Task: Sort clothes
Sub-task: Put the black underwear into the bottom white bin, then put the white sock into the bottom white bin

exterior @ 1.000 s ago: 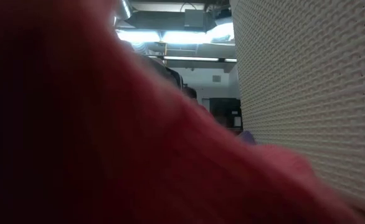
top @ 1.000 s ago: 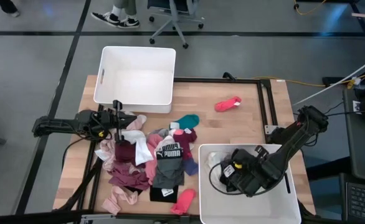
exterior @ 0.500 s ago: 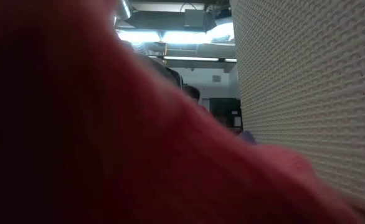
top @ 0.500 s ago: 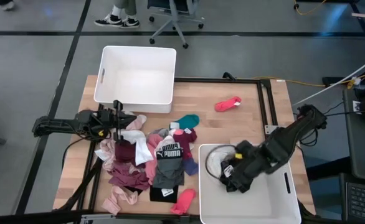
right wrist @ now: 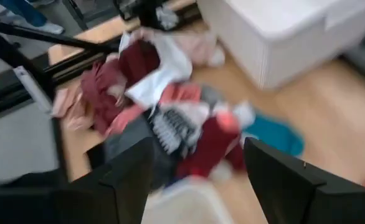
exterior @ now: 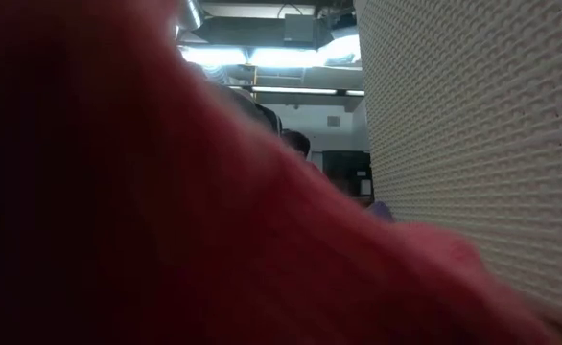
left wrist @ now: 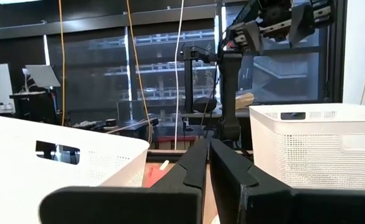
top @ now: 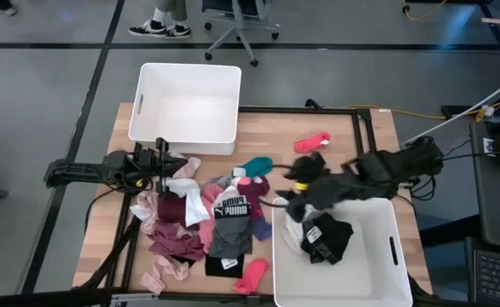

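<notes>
The clothes (top: 203,217) lie in a mixed heap on the table's left half, showing maroon, pink, white and grey pieces, one lettered PUMA (top: 230,207). The right wrist view looks down on that heap (right wrist: 164,106). A black garment (top: 328,240) and a white one (top: 293,228) lie in the near right bin (top: 378,281). My right gripper (top: 286,201) hangs open above the table between that bin and the heap, with nothing between its fingers (right wrist: 198,180). At the table's left edge my left gripper (top: 170,162) rests shut and empty (left wrist: 208,163).
A second white bin (top: 186,128) stands at the far left. Loose pieces lie apart: a pink sock (top: 312,142) at the far middle, a teal one (top: 257,165), and a pink one (top: 252,275) by the near edge. Red cloth (exterior: 166,211) blocks the low view.
My right gripper has risen out of the near right bin and swung toward the table's far left, ending beside the heap and tipped less steeply down. The black garment stays lying in the bin.
</notes>
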Controlling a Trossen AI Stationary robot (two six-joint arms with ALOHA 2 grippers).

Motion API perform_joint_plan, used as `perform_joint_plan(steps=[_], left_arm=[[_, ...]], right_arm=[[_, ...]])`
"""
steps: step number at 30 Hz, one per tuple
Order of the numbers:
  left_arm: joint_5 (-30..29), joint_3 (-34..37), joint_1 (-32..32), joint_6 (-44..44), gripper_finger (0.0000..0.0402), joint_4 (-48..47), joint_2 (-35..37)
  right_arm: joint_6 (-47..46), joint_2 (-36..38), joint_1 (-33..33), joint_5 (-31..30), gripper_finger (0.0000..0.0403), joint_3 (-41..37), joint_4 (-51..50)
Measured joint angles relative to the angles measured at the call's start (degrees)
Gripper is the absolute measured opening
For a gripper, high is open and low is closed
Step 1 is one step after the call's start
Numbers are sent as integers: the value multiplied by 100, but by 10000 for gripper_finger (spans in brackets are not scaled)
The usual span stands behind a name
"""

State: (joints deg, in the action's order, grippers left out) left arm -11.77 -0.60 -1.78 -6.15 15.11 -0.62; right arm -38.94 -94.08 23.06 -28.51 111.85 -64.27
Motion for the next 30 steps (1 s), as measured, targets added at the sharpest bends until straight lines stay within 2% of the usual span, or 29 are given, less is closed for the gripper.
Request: perform_joint_plan(steps=[7,14,21,30], left_arm=[[-1,0,0,-87,11,-110,-2],[-2,0,0,-122,11,-135,-1],[-2,0,0,-178,11,-258,0],[-2,0,0,-289,11,-320,-2]], right_arm=[[1656,-796,-789,263,248,0,1029],[2601,-1677,-1558,716,248,-9,1678],[2685,-2483,-2094,1556,248,-9,1777],[2555,-3154,-2328,2347,248,-9,1790]])
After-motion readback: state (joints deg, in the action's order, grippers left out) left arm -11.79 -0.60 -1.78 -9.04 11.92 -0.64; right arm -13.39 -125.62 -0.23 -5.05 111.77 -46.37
